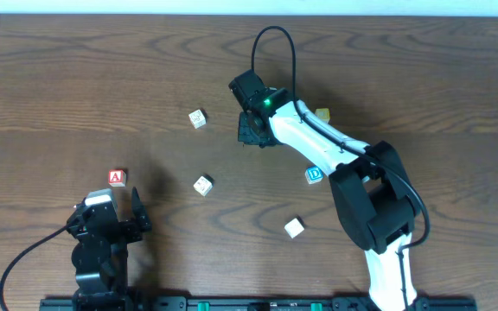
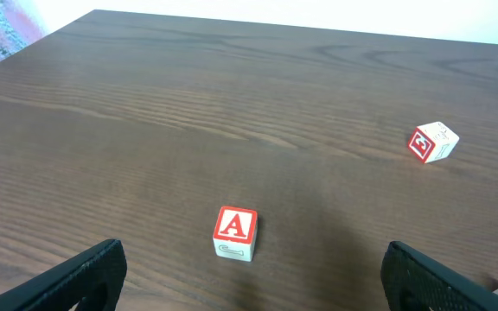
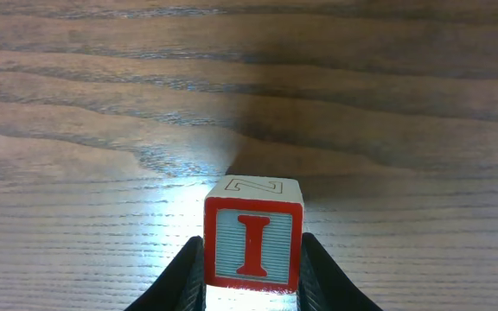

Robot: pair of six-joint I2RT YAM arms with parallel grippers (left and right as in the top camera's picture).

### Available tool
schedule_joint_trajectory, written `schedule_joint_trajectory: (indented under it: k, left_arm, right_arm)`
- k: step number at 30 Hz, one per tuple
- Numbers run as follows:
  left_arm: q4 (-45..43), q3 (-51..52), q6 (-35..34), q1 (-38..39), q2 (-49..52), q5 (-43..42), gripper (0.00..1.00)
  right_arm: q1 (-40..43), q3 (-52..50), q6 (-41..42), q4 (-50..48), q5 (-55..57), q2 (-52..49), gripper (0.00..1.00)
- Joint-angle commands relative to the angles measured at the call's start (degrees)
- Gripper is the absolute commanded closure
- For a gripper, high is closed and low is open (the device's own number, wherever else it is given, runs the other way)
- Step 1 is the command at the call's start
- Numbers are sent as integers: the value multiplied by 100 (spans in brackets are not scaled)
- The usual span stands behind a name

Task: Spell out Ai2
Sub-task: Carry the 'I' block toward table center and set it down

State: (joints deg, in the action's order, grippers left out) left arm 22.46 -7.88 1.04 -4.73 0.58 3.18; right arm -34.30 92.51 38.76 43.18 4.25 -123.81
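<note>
overhead: a small red-edged wooden "a" cube (image 1: 117, 178) sits on the dark wood-grain table (image 1: 59, 69). the left gripper (image 1: 111, 214) is just nearer the robot's base than the "a" cube, spread wide and holding nothing. the right gripper (image 1: 253, 130) is well to the right of the "a" cube, farther up the table.

left wrist: the "a" cube lies ahead of the black fingers (image 2: 85, 276), apart from both.

right wrist: a red-edged "i" cube (image 3: 253, 242) is pinched between the right gripper's fingers (image 3: 188, 276), which press on its two sides.
</note>
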Motion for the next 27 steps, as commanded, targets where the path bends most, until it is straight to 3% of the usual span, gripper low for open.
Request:
schedule_joint_trajectory:
  k: [1,5,9,17,27]
  left_arm:
    - [22,120,-83,-7,-33,15,5]
    - [22,120,-83,-7,-33,15,5]
    - [22,120,-83,-7,-33,15,5]
    - [22,120,-83,-7,-33,17,5]
    - [22,120,-85,-7,-33,15,5]
  right_arm:
    - [48,-13,39,-20,-26,-103,99]
    - [48,-13,39,-17,-28,-103,97]
    - [48,-13,37,-15,-28,-103,79]
    - [48,-13,37,-13,-28,-103,64]
    - [48,-13,37,-13,-26,-103,64]
